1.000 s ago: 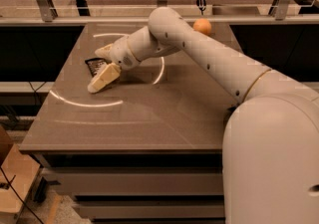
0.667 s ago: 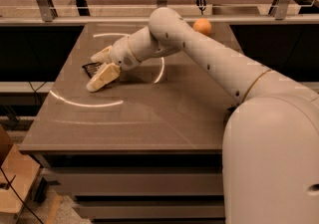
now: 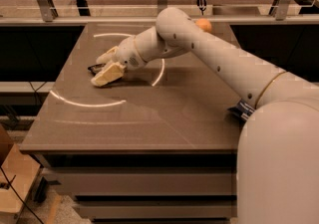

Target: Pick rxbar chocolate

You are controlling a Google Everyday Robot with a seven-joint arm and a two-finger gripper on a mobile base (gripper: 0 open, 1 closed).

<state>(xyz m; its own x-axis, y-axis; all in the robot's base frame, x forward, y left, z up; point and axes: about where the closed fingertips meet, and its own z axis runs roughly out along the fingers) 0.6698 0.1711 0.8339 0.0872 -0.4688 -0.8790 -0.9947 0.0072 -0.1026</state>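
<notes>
End effector (image 3: 97,72): one, at the end of the single white arm (image 3: 214,54), low over the left rear part of the counter (image 3: 149,123). Its two pale fingers (image 3: 107,74) stand apart, one nearer the rear of the counter and one nearer the front, both pointing left.

Rxbar chocolate (image 3: 93,68): one. It lies flat on the counter in the gap between the two fingers. Only a small dark strip of its black wrapper shows at the fingertips. Whether either finger touches it cannot be told. No writing on it can be read.

Other items, counted outward:
- One orange fruit (image 3: 204,25), round, at the rear edge of the counter, partly behind the arm's elbow, well apart from the bar.
- One blue-wrapped item (image 3: 242,110) at the right edge of the counter, partly hidden by the robot's body. Its white print is not legible.
- Three curved streaks of reflected light (image 3: 87,103) on the brown counter top.

No brand or label can be read anywhere.
</notes>
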